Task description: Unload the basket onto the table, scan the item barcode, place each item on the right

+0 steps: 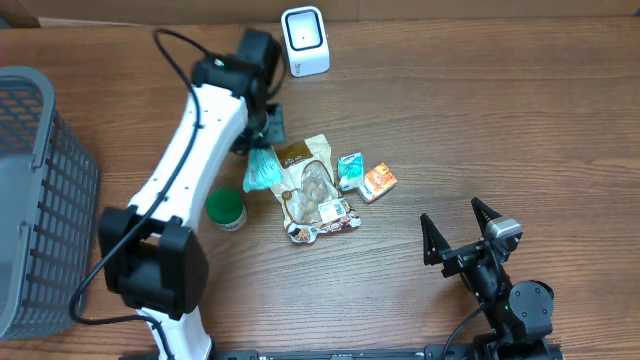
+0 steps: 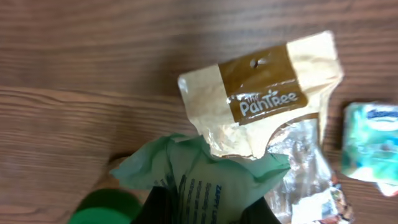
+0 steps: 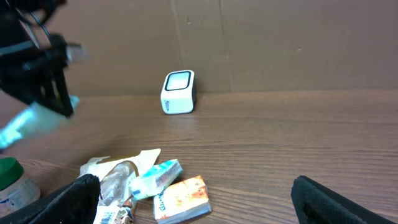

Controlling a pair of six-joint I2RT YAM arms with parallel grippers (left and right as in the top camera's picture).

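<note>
Currently left gripper (image 1: 266, 140) clamps teal packet (image 1: 262, 172) by one edge; limp, it may fold & hide barcode from scanner (image 1: 305, 40) at 1 o'clock. Right gripper (image 1: 462, 230) spread wide, idle.

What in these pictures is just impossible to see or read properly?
Green packet: left wrist view, print blurred, lower part cut off by the frame edge; no barcode shows.
Left gripper: overhead, fingertips hidden under its own wrist.
Green-lidded jar: right wrist view, cut by the left edge.
Orange box: overhead, label too small to read.
</note>
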